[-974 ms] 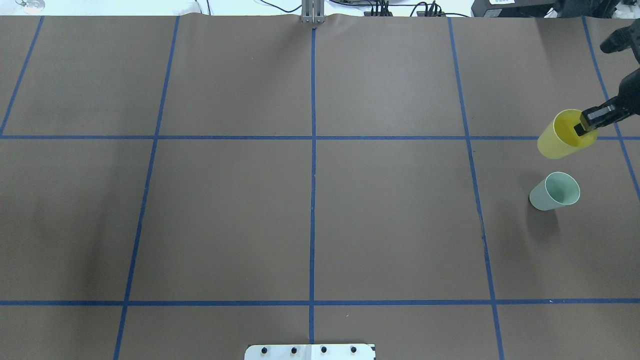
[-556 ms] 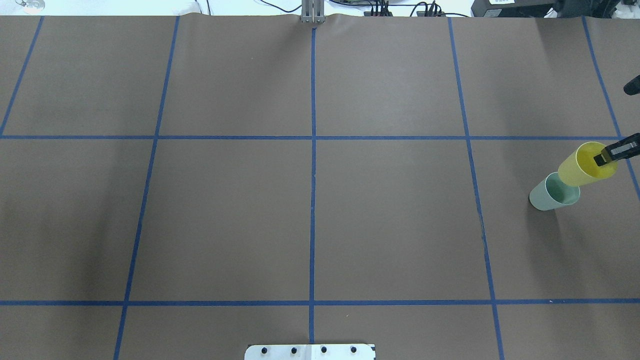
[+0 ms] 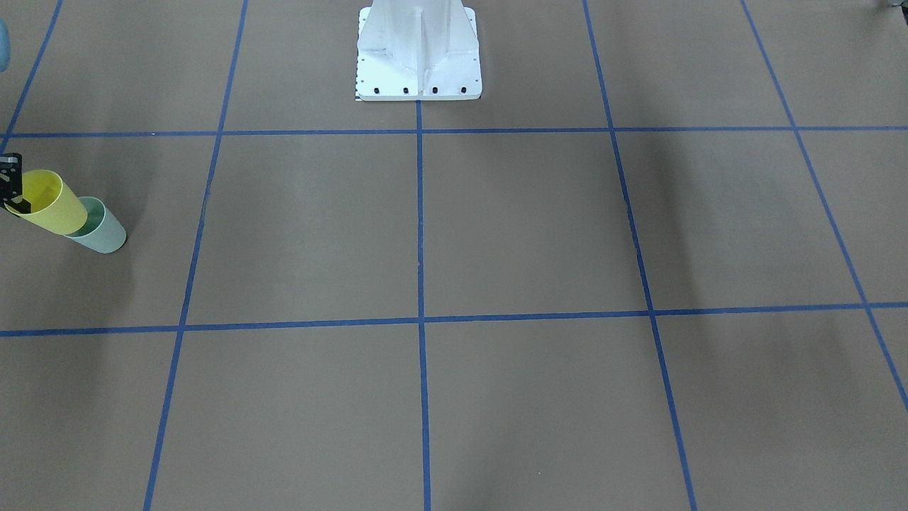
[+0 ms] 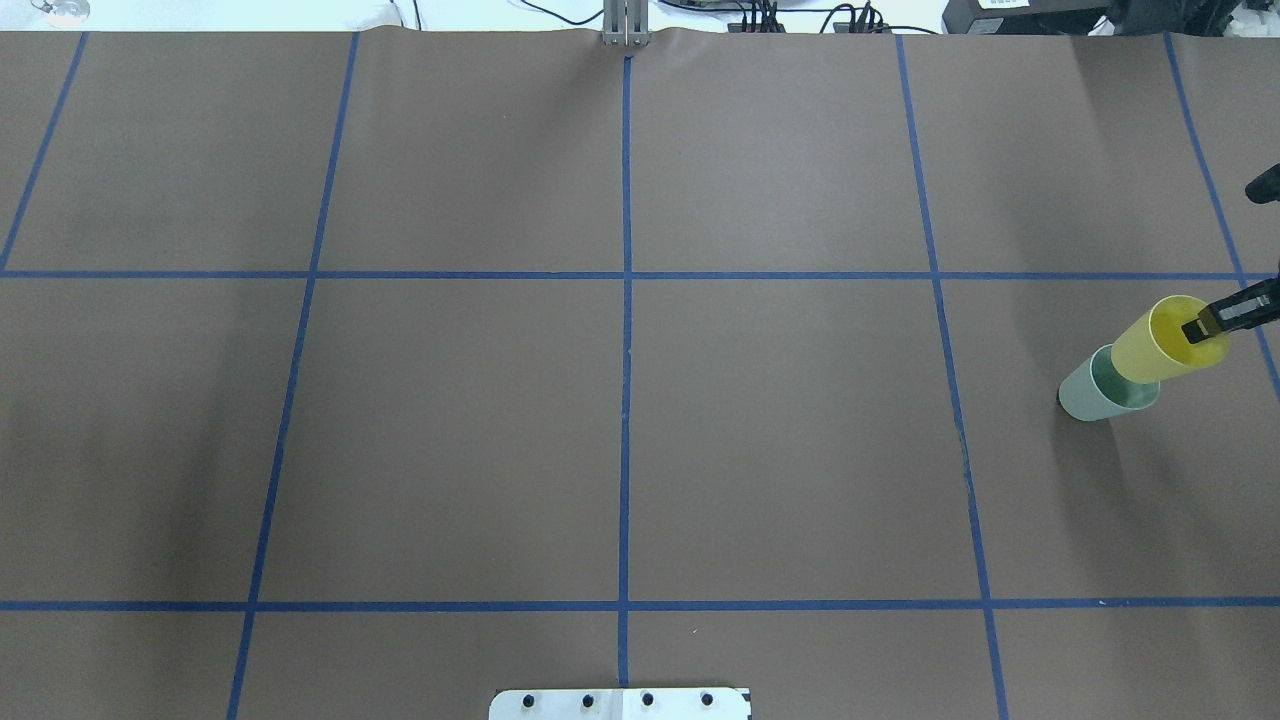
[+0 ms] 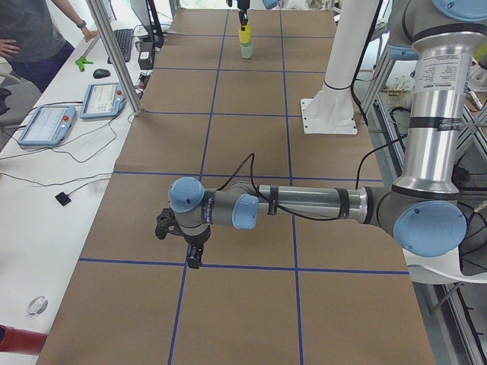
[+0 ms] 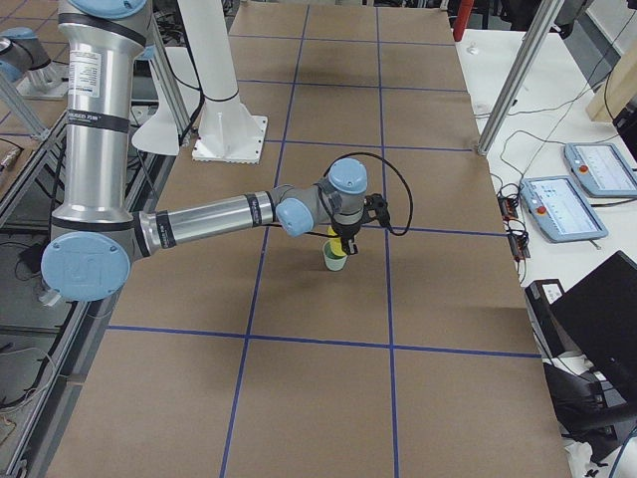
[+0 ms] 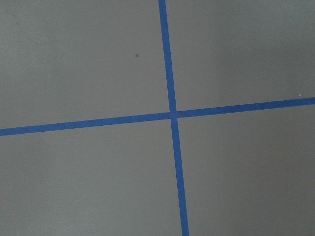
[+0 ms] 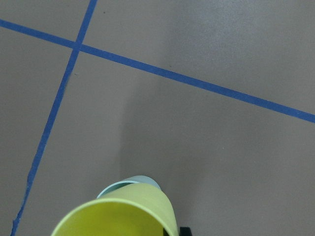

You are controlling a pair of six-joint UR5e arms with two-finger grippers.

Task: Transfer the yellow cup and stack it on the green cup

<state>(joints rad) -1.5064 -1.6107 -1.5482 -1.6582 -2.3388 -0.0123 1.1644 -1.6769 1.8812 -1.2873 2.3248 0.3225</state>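
Two cups, both way over on the robot's right side of the table (image 4: 780,430).

Overhead view: the yellow cup (image 4: 1150,352) hangs about upright, its bottom right at the mouth of the green cup (image 4: 1085,398), which stands upright on the brown cover. The right gripper (image 4: 1203,327) pinches the yellow cup's wall at the rim. One finger is inside the cup, so the jaws are nearly closed with just the plastic between them. How deep yellow sits in green, I can't tell.

Front-facing view: same pair at the far left edge, and yellow's base covers part of green's opening. The white robot base (image 3: 418,57) is top middle.

Left side view: the left gripper (image 5: 195,257) points down, high over a blue tape line (image 5: 243,267), well apart from the cups. I can't tell if its jaws are open or closed. A person (image 5: 34,34) stands top left.

Right side view: yellow sits directly above green under the right arm's wrist.

Left wrist view: just crossing tape.

Right wrist view: yellow's rim fills the bottom edge, with a sliver of green's rim peeking out beyond it.
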